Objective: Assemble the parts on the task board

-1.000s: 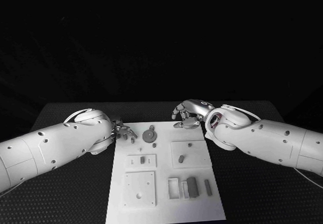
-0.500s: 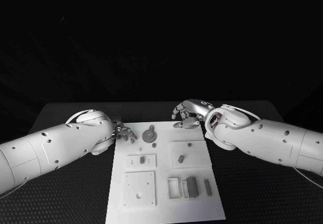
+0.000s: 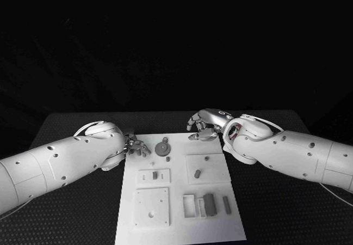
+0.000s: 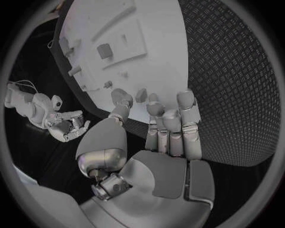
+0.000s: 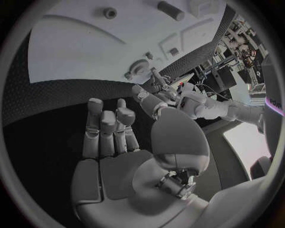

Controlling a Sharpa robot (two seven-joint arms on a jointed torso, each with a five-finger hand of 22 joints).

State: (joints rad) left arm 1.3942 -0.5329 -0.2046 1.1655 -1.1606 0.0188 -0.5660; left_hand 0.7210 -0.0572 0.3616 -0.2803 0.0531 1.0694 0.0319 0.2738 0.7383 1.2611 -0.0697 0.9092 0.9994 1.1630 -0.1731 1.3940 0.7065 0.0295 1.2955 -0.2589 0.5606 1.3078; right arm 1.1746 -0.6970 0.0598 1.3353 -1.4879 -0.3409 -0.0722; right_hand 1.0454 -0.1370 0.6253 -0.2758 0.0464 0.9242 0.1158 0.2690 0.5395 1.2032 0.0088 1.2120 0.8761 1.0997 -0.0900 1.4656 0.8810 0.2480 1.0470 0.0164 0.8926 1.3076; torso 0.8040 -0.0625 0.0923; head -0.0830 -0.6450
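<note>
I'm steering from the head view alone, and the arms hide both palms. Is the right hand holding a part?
Observer: No. The right wrist view shows the right hand with a bare palm and its fingers apart from the thumb.
Operator: And the left one?
Observer: The left wrist view shows the left hand empty too, its fingers stretched toward the board.
Operator: What lies under the right fingers?
Observer: The black table, just off the board's edge.
</note>
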